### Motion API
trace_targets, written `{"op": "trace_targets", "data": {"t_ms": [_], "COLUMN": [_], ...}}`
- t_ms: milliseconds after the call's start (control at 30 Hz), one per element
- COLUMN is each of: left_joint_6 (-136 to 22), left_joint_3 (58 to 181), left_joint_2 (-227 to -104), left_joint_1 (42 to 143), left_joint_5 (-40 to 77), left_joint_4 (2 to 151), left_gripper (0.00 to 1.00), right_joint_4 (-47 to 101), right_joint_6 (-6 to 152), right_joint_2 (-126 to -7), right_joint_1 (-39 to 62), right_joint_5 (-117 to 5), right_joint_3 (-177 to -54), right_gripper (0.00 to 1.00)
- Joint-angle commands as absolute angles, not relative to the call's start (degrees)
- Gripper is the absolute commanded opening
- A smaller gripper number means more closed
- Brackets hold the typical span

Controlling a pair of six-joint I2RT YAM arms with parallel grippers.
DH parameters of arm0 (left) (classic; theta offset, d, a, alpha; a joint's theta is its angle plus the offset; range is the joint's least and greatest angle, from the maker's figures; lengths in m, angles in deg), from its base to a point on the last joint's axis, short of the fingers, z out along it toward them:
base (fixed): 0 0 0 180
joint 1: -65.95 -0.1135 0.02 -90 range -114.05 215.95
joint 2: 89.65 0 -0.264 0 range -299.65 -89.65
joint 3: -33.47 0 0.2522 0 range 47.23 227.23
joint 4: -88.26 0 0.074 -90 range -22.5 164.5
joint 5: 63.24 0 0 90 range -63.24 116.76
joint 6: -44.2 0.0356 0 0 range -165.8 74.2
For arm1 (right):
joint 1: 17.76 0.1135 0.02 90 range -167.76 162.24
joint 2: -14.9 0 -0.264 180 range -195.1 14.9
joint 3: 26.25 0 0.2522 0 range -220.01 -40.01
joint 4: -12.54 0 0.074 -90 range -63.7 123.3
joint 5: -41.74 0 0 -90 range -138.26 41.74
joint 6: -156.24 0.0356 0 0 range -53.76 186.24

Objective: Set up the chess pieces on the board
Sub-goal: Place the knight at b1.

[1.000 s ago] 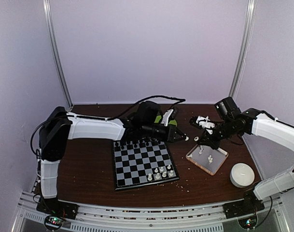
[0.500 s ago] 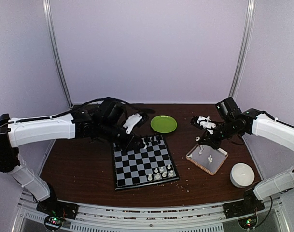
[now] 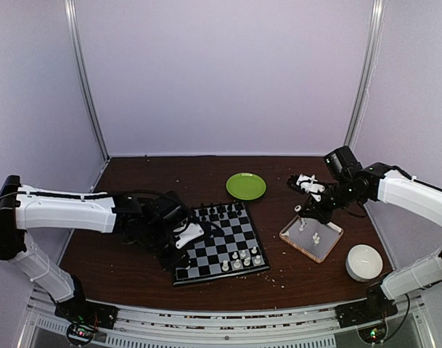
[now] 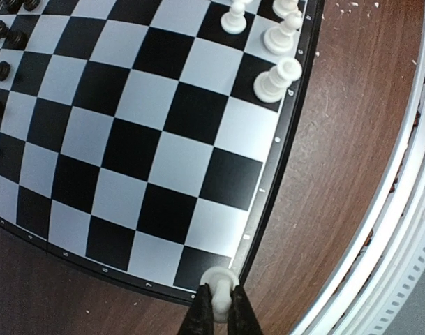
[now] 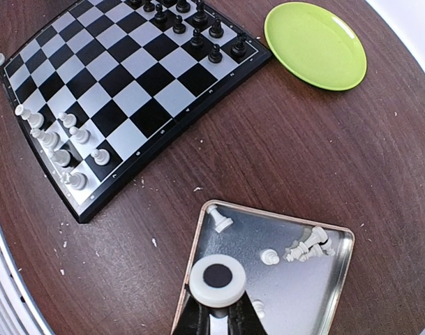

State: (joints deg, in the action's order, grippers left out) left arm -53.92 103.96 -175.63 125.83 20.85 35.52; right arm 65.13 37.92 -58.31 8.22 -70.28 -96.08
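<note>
Brown desk [image 3: 133, 272] across the lower half of the top view, with both arms reaching in from the sides. At centre, lying flat, the chessboard [image 3: 213, 243], black and pale grey checks in a thin black rim. Right of it and apart, a clear square tray [image 3: 330, 246]. Upper centre, beyond the board's far edge, a green plate [image 3: 246, 185]. Lower right, a white round object [image 3: 363, 262], kind unclear. Left gripper [image 3: 174, 267] low at the chessboard's lower left corner, clamped on a white piece [image 4: 219, 280]. Seen at bottom centre of the left wrist view, right at the corner square by the rim; whether resting on the board or above it, cannot tell. Right gripper [image 5: 215, 317] above the tray's far edge, closed on another white piece [image 5: 217, 279], its round base with a dark centre turned toward the wrist camera. White chessmen [image 3: 242, 257] upright in two short rows at the board's lower right corner in the top view. Black chessmen [image 3: 221, 211] lined along the far edge. A few loose white chessmen [image 5: 308, 246] inside the tray, some lying on their sides.
</note>
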Motion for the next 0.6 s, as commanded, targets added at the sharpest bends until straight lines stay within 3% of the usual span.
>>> {"op": "trace_targets", "data": {"t_ms": [0, 567], "left_joint_6": [-52.67, -52.35], "left_joint_3": [103.86, 104.40], "left_joint_2": [-178.33, -182.47], "left_joint_1": [127.77, 128.31], "left_joint_5": [23.89, 25.10], "left_joint_4": [36.59, 42.16], "left_gripper": [0.00, 0.00], "right_joint_4": [65.06, 65.30], "right_joint_6": [37.50, 37.49], "right_joint_2": [-58.49, -58.88], "right_joint_1": [7.73, 7.07], "right_joint_5": [-69.70, -69.98], "right_joint_3": [-95.54, -95.51], "right_gripper": [0.04, 0.04]}}
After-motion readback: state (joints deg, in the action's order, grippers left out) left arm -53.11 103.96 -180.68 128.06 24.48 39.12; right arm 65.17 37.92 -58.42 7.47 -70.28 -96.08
